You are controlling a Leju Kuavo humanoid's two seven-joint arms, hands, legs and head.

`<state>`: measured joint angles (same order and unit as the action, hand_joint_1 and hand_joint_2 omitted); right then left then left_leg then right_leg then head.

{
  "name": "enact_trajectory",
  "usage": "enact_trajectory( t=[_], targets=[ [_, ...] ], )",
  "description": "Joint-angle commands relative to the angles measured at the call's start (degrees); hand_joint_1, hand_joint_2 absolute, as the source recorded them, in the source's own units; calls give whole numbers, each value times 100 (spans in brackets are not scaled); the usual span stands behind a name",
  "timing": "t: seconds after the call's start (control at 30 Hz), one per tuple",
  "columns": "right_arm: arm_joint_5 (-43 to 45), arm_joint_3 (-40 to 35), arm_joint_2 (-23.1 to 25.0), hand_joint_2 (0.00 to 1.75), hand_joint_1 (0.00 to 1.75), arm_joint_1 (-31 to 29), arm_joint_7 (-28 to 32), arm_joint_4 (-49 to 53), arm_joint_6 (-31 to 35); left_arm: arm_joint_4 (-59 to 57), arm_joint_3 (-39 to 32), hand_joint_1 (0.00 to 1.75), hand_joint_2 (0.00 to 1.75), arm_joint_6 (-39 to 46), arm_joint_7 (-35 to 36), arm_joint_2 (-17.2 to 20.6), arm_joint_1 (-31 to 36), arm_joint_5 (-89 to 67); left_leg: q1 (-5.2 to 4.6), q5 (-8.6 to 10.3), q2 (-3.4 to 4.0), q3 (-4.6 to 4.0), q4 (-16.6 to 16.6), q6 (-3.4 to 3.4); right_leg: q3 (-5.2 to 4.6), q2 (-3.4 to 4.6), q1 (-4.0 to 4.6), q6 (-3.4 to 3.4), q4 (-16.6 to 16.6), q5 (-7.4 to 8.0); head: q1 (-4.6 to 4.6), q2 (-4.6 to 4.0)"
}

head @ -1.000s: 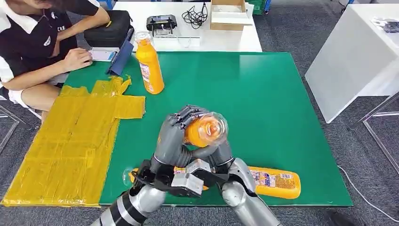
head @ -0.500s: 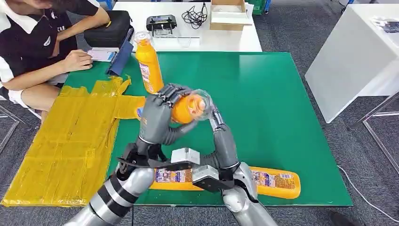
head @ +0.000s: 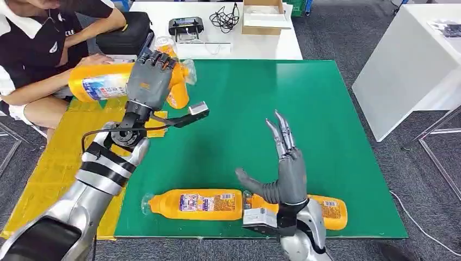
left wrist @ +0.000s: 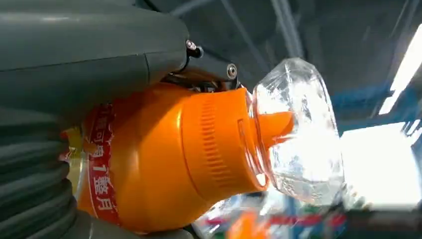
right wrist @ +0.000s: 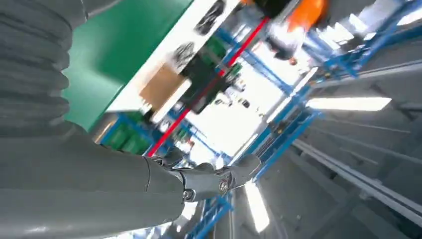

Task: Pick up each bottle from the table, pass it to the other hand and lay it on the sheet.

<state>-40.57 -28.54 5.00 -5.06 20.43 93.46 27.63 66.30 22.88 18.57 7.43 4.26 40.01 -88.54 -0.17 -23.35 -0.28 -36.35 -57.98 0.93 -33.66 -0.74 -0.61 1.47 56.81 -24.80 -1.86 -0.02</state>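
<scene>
My left hand (head: 149, 76) grips an orange bottle (head: 103, 86) with a clear cap, held sideways above the far end of the yellow sheet (head: 65, 168). The left wrist view shows this bottle's neck (left wrist: 199, 149) and clear cap up close in the left hand (left wrist: 84, 55). My right hand (head: 285, 163) stands open, fingers pointing up, over the green table's (head: 304, 98) near side; its fingers (right wrist: 209, 179) hold nothing. Two orange bottles lie along the near edge: one (head: 195, 204) at the middle, another (head: 326, 211) partly behind my right wrist. A further bottle (head: 176, 92) stands upright behind my left hand.
A person (head: 38, 49) sits at the far left, one hand close to the held bottle. A black case (head: 125, 32), a black device (head: 186, 24), cables and a cardboard box (head: 263, 15) sit on the white table beyond. A white table (head: 413, 60) stands at the right.
My left hand carried the bottle from the table's middle left to above the sheet, turning it sideways. My right hand let go and now stands open.
</scene>
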Motion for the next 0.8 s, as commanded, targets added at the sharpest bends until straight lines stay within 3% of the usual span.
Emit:
enact_trajectory(
  t=[0.03, 0.17, 0.33, 0.77, 0.8],
  targets=[
    [-392, 404, -391, 175, 0, 405, -185, 403, -198, -2454, 97, 175, 175, -948, 148, -46, 620, -134, 1, -1, -14, 23, 8, -4, 28, -11, 1, -3, -9, -5, 2, 0],
    [-483, 339, -328, 175, 0, 370, -256, 259, -264, -3095, 115, 175, 175, -1216, 341, -220, 691, -68, 6, -7, -9, 30, 2, -6, 36, -6, 6, -4, -8, -8, 2, 0],
    [-508, 240, -254, 175, 0, 203, -376, -286, -461, -4221, -415, 175, 175, -1557, 448, -389, 676, 645, 2, -3, 3, 24, 7, -4, 24, 4, 2, -3, -9, -3, 2, 0],
    [-497, 104, -175, 175, 0, -54, -548, -1026, -678, -4484, -937, 175, 175, -1284, 331, -368, 420, 1205, 4, -4, 5, 19, 5, -4, 21, 11, 4, -3, -8, -1, 2, 0],
    [-534, 75, -159, 175, 0, -95, -581, -1124, -701, -4457, -967, 148, 175, -1178, 334, -376, 382, 1228, 5, -7, 9, 29, 7, -6, 32, 16, 5, -4, -11, -2, 2, 0]
  ],
)
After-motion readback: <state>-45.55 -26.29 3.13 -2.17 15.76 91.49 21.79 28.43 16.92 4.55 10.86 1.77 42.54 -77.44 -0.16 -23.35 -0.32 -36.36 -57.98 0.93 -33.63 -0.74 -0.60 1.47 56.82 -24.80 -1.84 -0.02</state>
